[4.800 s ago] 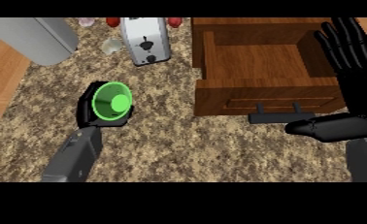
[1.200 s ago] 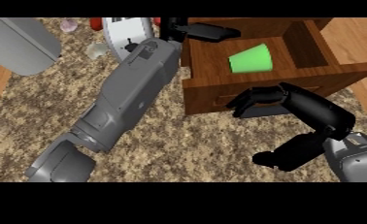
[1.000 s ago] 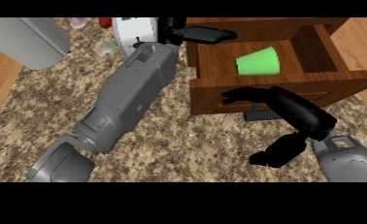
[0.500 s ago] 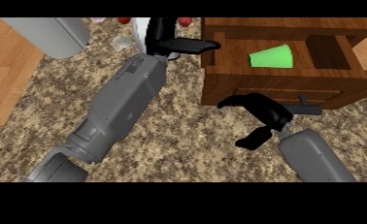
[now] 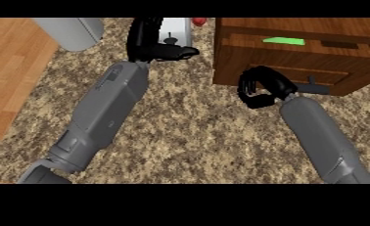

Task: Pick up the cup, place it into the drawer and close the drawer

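Since the green plastic cup (image 5: 283,40) lies in the brown wooden drawer (image 5: 289,59) just beyond our curled, empty right hand (image 5: 262,89), we should push its front squarely (nearer the dark handle (image 5: 312,80)). Our left hand (image 5: 153,44) hangs spread, well aside.

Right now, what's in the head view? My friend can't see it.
The wooden drawer is almost shut, with a strip of the green cup showing. The right robot hand, curled, is at its front; the left robot hand is open beside a toaster.
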### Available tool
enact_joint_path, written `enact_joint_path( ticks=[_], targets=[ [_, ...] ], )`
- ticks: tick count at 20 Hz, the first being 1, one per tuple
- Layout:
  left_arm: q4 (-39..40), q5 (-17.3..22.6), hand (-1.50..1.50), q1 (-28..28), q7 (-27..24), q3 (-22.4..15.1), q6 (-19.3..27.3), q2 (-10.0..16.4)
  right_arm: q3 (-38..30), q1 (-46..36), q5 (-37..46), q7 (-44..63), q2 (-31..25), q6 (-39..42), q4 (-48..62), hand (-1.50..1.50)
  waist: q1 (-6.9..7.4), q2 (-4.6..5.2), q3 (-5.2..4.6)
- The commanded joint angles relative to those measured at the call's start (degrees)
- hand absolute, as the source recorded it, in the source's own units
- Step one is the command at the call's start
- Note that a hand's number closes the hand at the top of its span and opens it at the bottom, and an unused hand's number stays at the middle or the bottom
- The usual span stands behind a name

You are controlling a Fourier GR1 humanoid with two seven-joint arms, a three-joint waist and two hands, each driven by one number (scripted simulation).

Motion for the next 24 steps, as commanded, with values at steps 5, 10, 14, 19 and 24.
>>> enact_joint_path(
  ticks=[5,10,14,19,24],
  targets=[
    [-4.42,0.51,-1.50,4.02,1.88,-0.19,-3.86,3.79,-9.96,-13.35,-3.36,-4.68,-3.87,-4.25,13.90,1.50,2.92,1.07,0.19],
    [-6.34,0.47,-1.50,5.80,2.52,-0.80,-5.97,5.20,-12.76,-16.01,-5.48,-2.17,-6.70,-2.77,15.56,1.50,4.76,1.43,0.18],
    [-7.32,0.00,-1.50,6.66,2.22,-1.63,-6.89,5.11,-13.87,-16.69,-6.96,-2.43,-8.84,-0.63,14.52,1.50,5.11,1.69,0.16],
    [-7.99,0.72,-1.50,8.18,2.40,-1.52,-7.83,4.77,-14.88,-16.98,-8.72,-1.66,-9.57,1.19,12.83,1.50,5.91,1.78,0.07],
    [-8.76,1.27,-1.50,8.42,3.43,-1.46,-8.74,5.05,-15.81,-15.88,-10.59,-2.18,-12.05,4.81,11.10,1.50,6.37,1.88,0.10]
  ],
)
